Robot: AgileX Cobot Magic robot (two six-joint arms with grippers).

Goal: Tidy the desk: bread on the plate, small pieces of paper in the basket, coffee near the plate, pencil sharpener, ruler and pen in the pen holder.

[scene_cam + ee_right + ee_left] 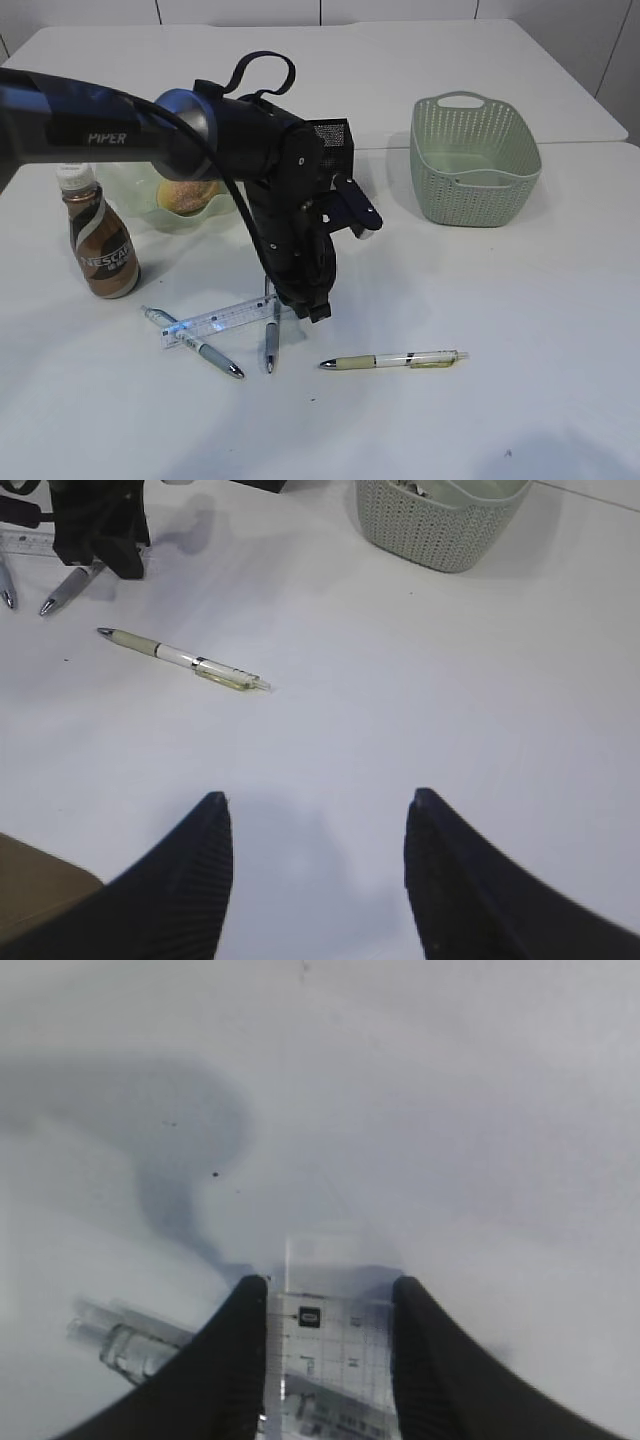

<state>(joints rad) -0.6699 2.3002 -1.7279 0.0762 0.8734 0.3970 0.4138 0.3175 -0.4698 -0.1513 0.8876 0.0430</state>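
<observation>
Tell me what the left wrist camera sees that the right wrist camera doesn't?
Only the left wrist view shows the left claw closing around the clear ruler, up close. Only the right wrist view shows the open right claw, the green basket and a white pen lying alone. Both show the white desk.

My exterior camera looks down slantwise across the desk; my left wrist view hugs the ruler; my right wrist view shares the basket.
</observation>
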